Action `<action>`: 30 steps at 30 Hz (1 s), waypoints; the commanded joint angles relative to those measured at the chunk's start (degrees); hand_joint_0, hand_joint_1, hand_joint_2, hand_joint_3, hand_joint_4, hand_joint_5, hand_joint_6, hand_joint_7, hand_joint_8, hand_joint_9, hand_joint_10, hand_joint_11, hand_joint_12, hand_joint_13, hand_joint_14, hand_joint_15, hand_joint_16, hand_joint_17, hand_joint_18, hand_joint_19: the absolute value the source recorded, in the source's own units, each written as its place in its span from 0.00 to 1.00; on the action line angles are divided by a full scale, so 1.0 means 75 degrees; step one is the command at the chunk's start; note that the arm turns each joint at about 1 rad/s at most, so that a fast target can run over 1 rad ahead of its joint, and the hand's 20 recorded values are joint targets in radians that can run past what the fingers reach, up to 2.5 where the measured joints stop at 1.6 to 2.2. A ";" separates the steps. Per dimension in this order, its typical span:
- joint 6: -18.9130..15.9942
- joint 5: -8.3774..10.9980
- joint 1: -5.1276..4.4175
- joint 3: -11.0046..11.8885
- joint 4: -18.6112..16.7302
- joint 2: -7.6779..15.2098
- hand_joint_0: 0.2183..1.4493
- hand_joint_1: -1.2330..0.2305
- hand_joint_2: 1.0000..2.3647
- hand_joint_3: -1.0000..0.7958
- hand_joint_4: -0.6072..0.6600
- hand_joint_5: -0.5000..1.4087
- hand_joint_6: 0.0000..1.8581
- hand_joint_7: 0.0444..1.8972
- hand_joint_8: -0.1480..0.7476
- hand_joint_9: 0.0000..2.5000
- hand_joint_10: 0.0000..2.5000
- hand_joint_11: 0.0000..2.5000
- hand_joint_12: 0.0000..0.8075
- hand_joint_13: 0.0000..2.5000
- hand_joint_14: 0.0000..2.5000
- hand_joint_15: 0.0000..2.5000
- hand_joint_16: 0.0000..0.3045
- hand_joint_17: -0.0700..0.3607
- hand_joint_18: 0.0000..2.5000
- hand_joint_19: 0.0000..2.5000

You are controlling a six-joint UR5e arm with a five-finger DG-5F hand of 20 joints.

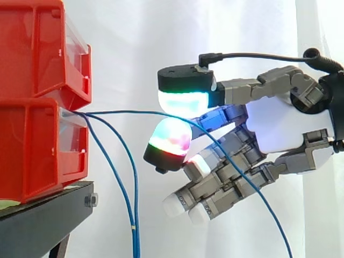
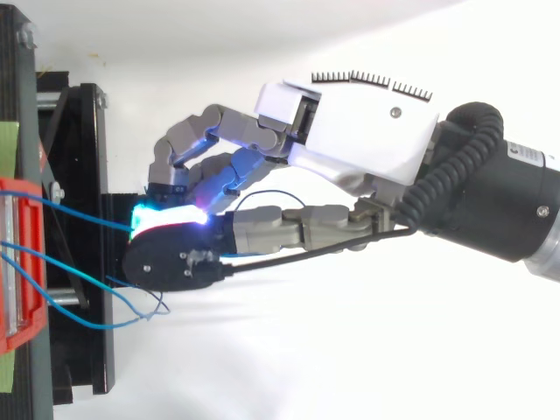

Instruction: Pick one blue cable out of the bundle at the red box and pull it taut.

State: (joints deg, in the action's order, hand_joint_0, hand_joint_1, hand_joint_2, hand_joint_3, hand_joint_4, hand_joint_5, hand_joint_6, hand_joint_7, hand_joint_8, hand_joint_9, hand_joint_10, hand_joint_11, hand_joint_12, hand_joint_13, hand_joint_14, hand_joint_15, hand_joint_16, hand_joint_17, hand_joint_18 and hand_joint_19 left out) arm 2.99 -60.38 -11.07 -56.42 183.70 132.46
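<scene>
Two red bins are stacked at the left; blue cables leave the lower red box point(image 1: 37, 150) point(image 2: 10, 262) at its front. One blue cable point(image 1: 129, 112) point(image 2: 87, 217) runs almost straight and level from the box to my hand point(image 1: 279, 129) point(image 2: 359, 131). It passes between a white-cyan glowing pad point(image 1: 185, 102) above and a red-green glowing pad point(image 1: 171, 141) below, which pinch it. Behind the pinch the cable slopes down to the lower right. The other fingers point(image 1: 183, 201) point down-left, holding nothing.
Two more blue cables point(image 1: 126, 183) point(image 2: 79, 302) hang slack from the same box, down past the black stand point(image 1: 43, 220) point(image 2: 87, 175). A white curtain hangs behind. The arm enters from the right.
</scene>
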 commanded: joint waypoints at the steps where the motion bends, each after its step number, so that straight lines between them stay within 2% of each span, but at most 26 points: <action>1: 0.0000 0.0000 0.0000 0.0000 -0.0001 -0.0001 0.32 0.31 0.01 0.35 0.56 0.16 0.50 0.46 0.52 0.36 0.00 0.44 0.49 0.22 0.00 0.13 0.17 0.44 0.21 0.10; 6: 0.0000 0.0000 0.0000 0.0000 0.0011 -0.0001 0.31 0.30 0.00 0.28 0.56 0.16 0.50 0.46 0.53 0.36 0.00 0.44 0.49 0.22 0.00 0.13 0.17 0.44 0.21 0.10; 9: 0.0000 0.0000 0.0000 0.0000 0.0011 -0.0001 0.27 0.35 0.00 0.28 0.57 0.17 0.50 0.46 0.54 0.36 0.00 0.44 0.50 0.22 0.00 0.13 0.18 0.45 0.22 0.10; 11: 0.0000 0.0000 0.0000 0.0000 -0.0001 -0.0001 0.23 0.42 0.00 0.28 0.58 0.17 0.50 0.46 0.56 0.36 0.00 0.44 0.52 0.22 0.00 0.14 0.19 0.46 0.22 0.10; 15: 0.0000 0.0000 0.0000 0.0000 -0.0001 -0.0001 0.22 0.45 0.00 0.28 0.58 0.17 0.50 0.45 0.57 0.36 0.00 0.44 0.53 0.22 0.00 0.14 0.20 0.47 0.22 0.10; 23: 0.0000 0.0000 0.0000 0.0000 -0.0001 -0.0001 0.31 0.30 0.00 0.31 0.56 0.16 0.50 0.48 0.53 0.36 0.00 0.44 0.49 0.22 0.00 0.13 0.17 0.44 0.21 0.10; 30: -0.0141 0.0000 0.0000 0.0000 -0.0001 -0.0001 0.33 0.27 0.00 0.29 0.56 0.16 0.50 0.46 0.52 0.35 0.00 0.43 0.49 0.22 0.00 0.13 0.17 0.44 0.22 0.09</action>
State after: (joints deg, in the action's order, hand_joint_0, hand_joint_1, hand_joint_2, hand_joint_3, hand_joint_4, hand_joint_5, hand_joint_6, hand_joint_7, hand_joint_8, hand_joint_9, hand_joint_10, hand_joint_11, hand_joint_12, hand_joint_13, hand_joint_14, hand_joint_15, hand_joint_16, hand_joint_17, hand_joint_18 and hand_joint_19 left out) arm 2.65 -60.38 -11.07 -56.43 183.69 132.45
